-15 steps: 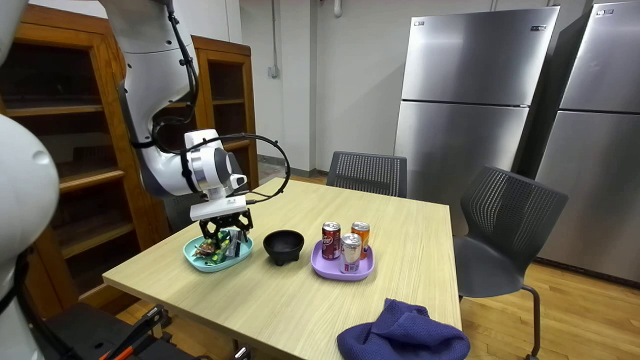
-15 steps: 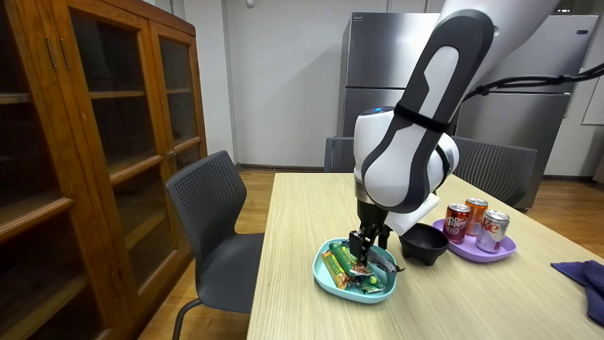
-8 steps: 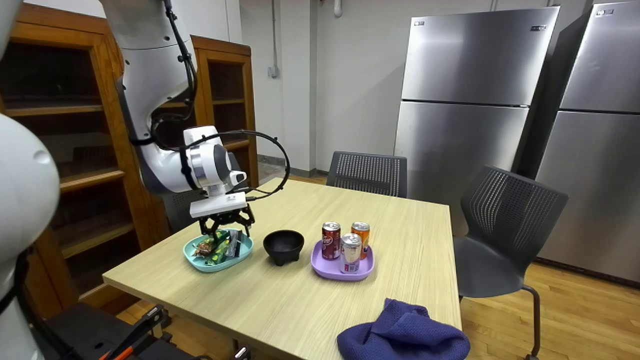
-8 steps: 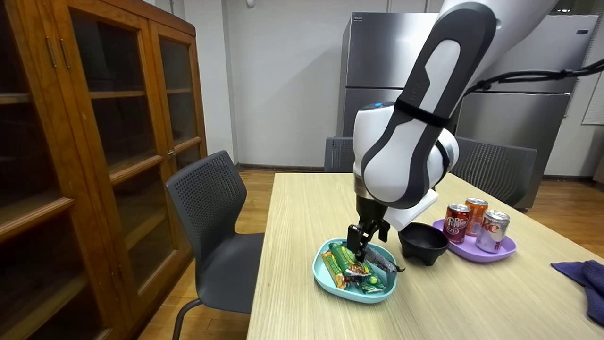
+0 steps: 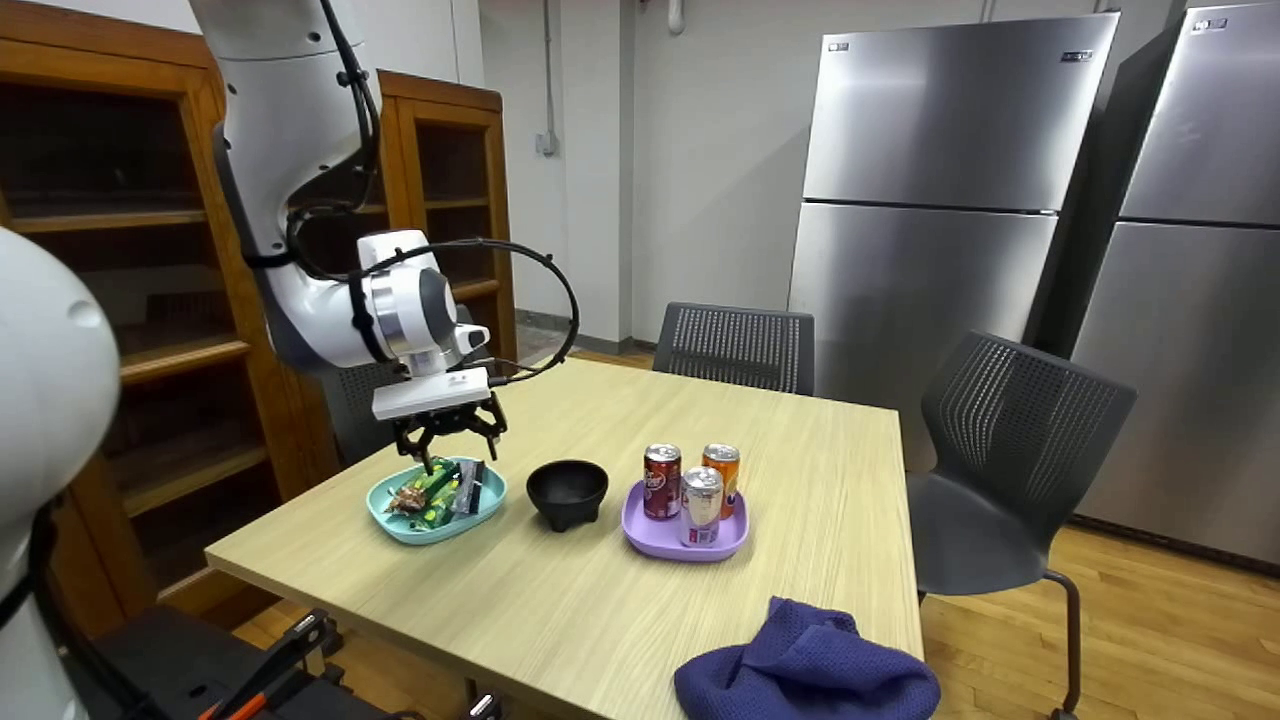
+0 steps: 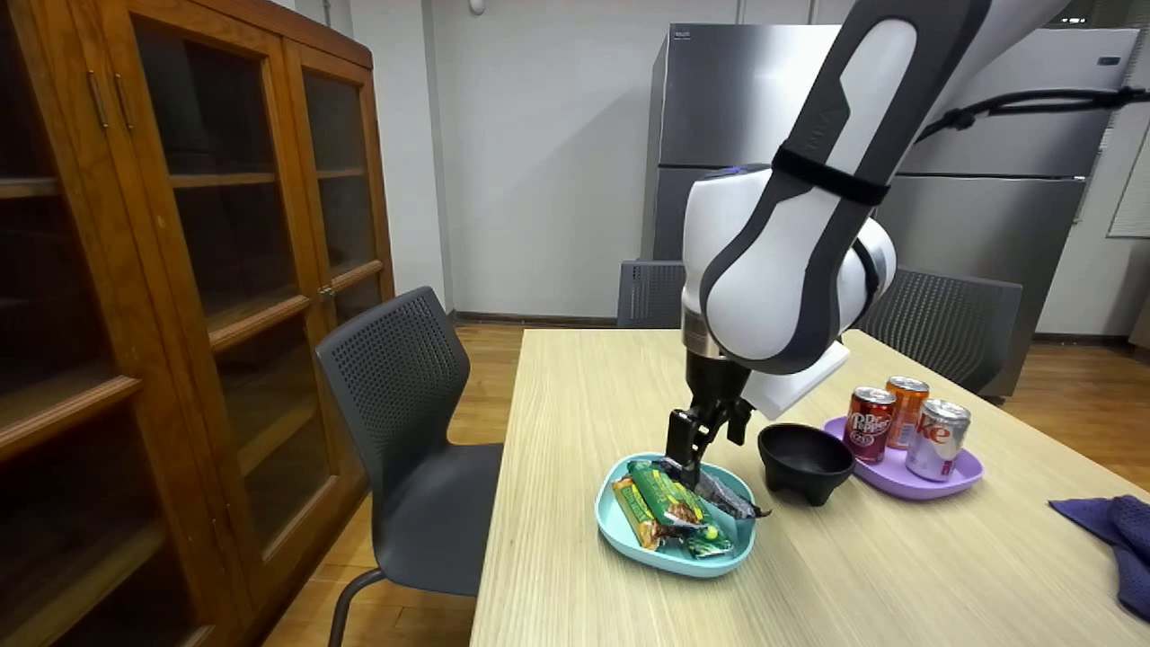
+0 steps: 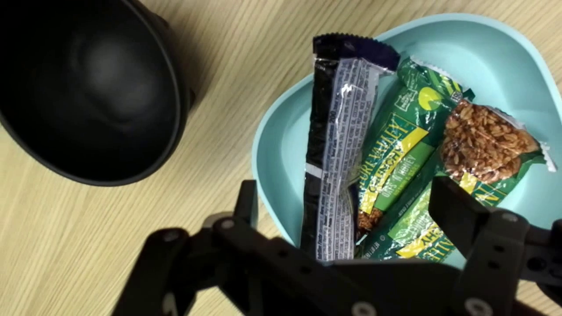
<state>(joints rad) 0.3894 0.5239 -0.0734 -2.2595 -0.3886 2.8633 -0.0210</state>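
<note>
In the wrist view, the gripper [image 7: 345,196] hides the lower end of a dark-wrapped bar [image 7: 335,149], its small print [image 7: 344,131] mostly unreadable; the black bowl [image 7: 99,90] is cut off top and left. In an exterior view, a silver can [image 5: 702,508] partly covers an orange can [image 5: 731,474]; the bottom edge crops a navy cloth [image 5: 815,665].

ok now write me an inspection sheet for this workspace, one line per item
Surface: light wood-grain table; spills, nothing seen
Job's things: dark-wrapped bar and green Nature Valley Crunchy bars in the turquoise tray; one end of the dark-wrapped bar overhangs the rim
Clutter: black footed bowl; purple tray with Dr Pepper can, orange can and silver can lettered "ke"; navy cloth
Grippers: one gripper, open, holding nothing, above the turquoise tray
Cables: black cable arcs out from the robot arm; snags, nothing seen
Surroundings: glass-door wooden cabinet, grey mesh-back chairs, stainless-steel refrigerators
</note>
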